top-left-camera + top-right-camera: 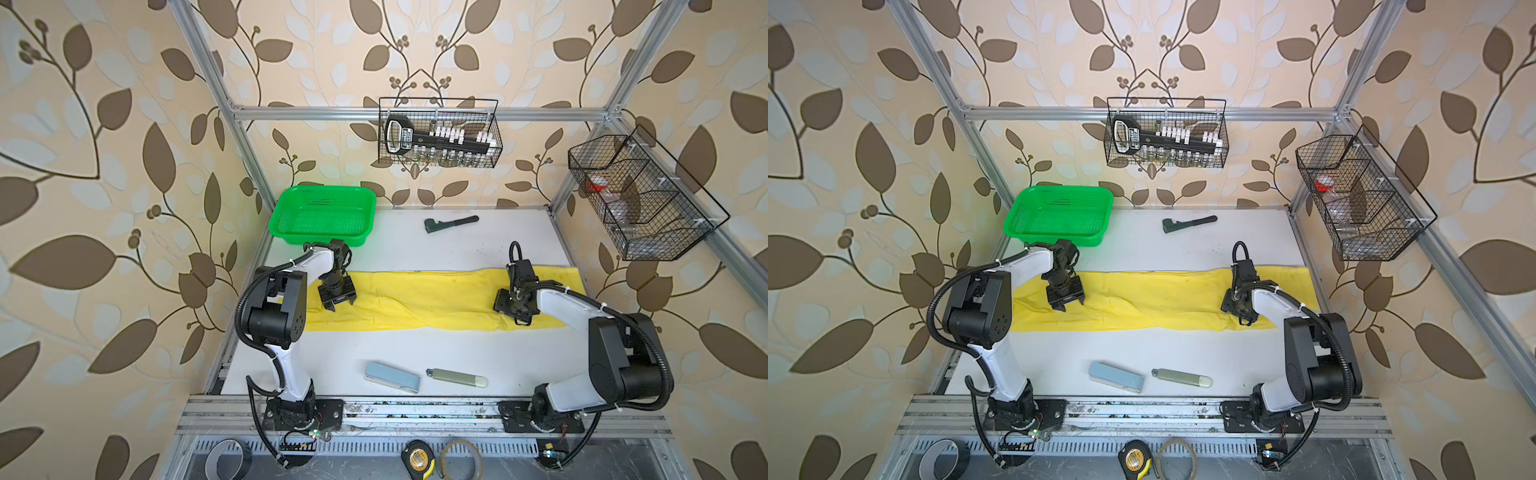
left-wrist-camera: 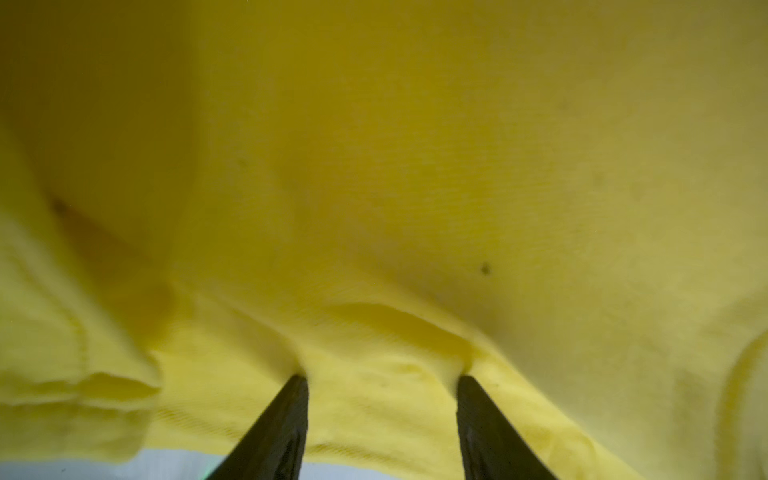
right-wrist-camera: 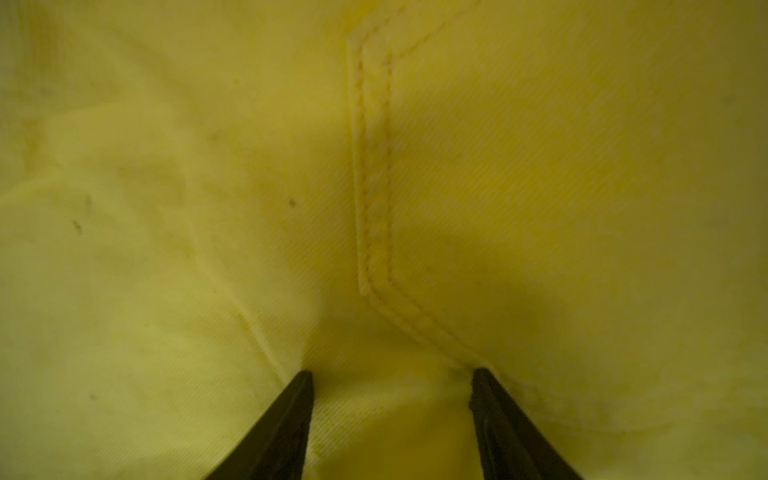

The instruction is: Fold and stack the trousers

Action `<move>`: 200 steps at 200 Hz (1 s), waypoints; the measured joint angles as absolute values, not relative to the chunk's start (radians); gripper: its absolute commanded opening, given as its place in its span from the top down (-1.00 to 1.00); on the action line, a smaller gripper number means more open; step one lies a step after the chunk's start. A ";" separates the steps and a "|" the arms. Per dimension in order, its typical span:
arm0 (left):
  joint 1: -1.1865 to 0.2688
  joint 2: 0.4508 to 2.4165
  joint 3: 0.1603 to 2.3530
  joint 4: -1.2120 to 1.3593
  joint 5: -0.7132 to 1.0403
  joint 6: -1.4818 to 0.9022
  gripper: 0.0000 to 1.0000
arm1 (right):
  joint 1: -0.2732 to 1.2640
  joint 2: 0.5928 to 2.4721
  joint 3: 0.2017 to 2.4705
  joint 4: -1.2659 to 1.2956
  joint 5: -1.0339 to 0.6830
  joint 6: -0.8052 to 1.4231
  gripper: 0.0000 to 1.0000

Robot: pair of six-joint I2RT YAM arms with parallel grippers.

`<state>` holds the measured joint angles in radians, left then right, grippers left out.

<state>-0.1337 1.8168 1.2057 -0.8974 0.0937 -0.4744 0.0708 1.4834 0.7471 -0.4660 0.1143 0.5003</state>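
The yellow trousers lie flat in a long band across the white tabletop. In both top views they run from the left pincer to the right pincer and a little past each.

Both pincers point down onto the cloth. From its wrist camera, the left pincer has its jaws partly spread, both tips denting the cloth and nothing pinched between them. The right pincer stands the same way, with a double-stitched seam ending just beside one tip.

Beyond the left pincer, toward the back wall, sits a green basket, close to that arm. Beyond the gap between the pincers lies a dark wrench. On the near side of that gap, well apart from the cloth, lie a blue-grey case and a pale tube.

Leaf-patterned wallpaper covers the walls inside an aluminium frame. A wire basket hangs from the frame's back rail and holds a black tool rack. Its label is too small to read. A second wire basket hangs out past the right pincer. In front of the arms' bases lie a tape measure, its label unreadable, and a roll of tape.
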 measured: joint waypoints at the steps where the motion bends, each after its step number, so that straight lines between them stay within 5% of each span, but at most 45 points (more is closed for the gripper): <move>1: -0.133 1.815 1.205 -0.898 0.093 -0.472 -0.32 | 0.070 1.483 0.747 -0.466 0.115 0.499 -0.25; 109: 0.017 1.808 1.183 -0.845 -0.175 -0.207 -0.41 | 0.085 1.416 0.727 -0.490 0.122 0.443 -0.27; 200: 0.107 1.946 1.448 -0.880 -0.409 -0.124 -0.42 | 0.085 1.413 0.694 -0.467 0.099 0.443 -0.27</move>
<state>0.1074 1.9457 1.4483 -0.8803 -0.4091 -0.1242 0.0849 1.4128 0.6937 -0.4667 0.0994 0.4435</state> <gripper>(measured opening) 0.705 0.633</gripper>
